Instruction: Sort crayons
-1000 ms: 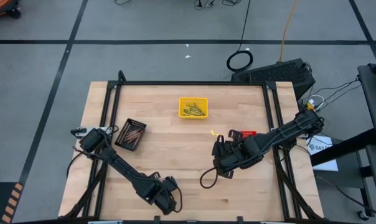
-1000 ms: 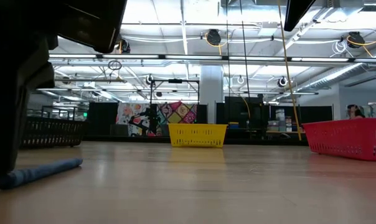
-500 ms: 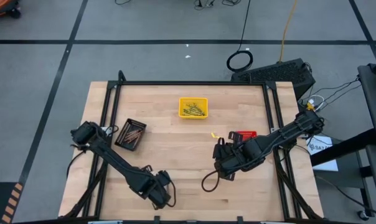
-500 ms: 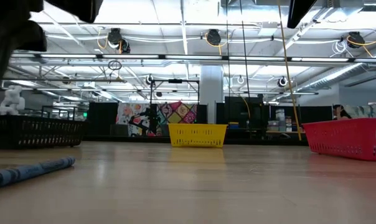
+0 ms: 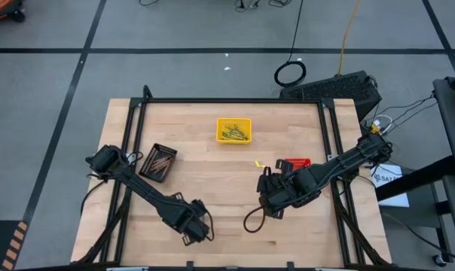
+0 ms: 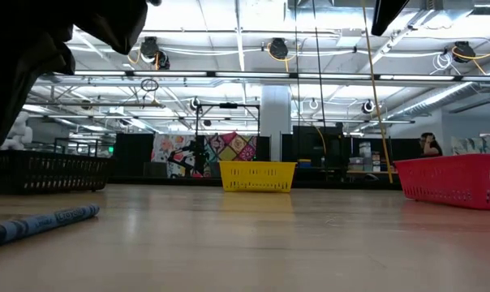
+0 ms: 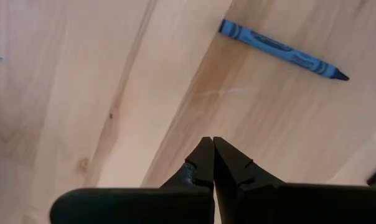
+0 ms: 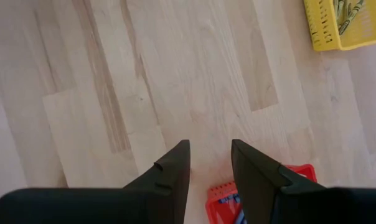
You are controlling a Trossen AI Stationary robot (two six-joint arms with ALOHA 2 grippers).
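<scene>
A blue crayon (image 7: 281, 50) lies flat on the wooden table near its front edge; it also shows in the low view (image 6: 42, 225). My left gripper (image 7: 212, 142) is shut and empty above the table, a little way from the crayon; in the high view it is at the front left (image 5: 199, 229). My right gripper (image 8: 210, 155) is open and empty above bare wood beside the red tray (image 8: 228, 193); in the high view it is right of centre (image 5: 267, 182).
A yellow tray (image 5: 233, 129) with olive and yellow crayons stands at the far middle. A black tray (image 5: 158, 162) with brown crayons stands at the left. The red tray (image 5: 295, 162) holds blue crayons. A black frame (image 5: 227, 101) edges the table.
My left gripper has risen off the near end of the blue crayon and moved slightly toward the table's left and far edges. The crayon stays on the table, shifted and rolled a little, its label now showing in the low view.
</scene>
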